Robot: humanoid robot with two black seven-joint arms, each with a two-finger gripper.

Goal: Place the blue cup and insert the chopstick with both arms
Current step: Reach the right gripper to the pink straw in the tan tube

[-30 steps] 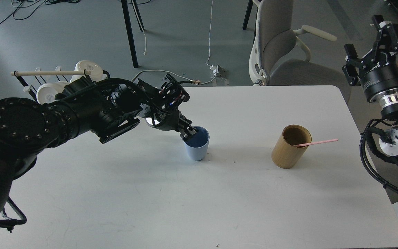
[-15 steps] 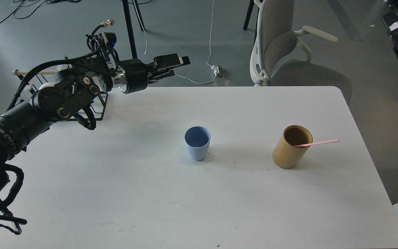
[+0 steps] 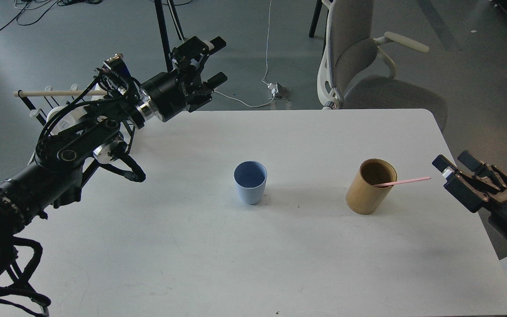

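Standing upright near the middle of the tabletop (image 3: pixel 148 246), the blue cup (image 3: pixel 250 182) is free of both arms. It looks a light, stiff plastic tumbler with smooth tapered walls, likely to slip under a side pinch and easy to tip; a hold over the rim would seem the safer purchase.

The chopstick (image 3: pixel 405 181) rests tilted in the bamboo holder (image 3: pixel 370 186), well to the right of the cup, its lower end hidden inside and its upper end projecting past the rim toward the right pincer (image 3: pixel 455 173). It appears thin, rigid and very light, liable to roll or pivot between fingers; the exposed length outside the holder is judged the only place to take it.

Left pincer (image 3: pixel 215 60): raised beyond the far tabletop edge, fingers spread, holding nothing. Right pincer: raised at the right edge, near the chopstick tip but apart from it, fingers spread, holding nothing.

Count: one blue cup, one chopstick, one bamboo holder, two pincers. White mugs (image 3: pixel 62 119) on a rack (image 3: pixel 55 93) at far left are partly hidden behind the arm; their number cannot be told.
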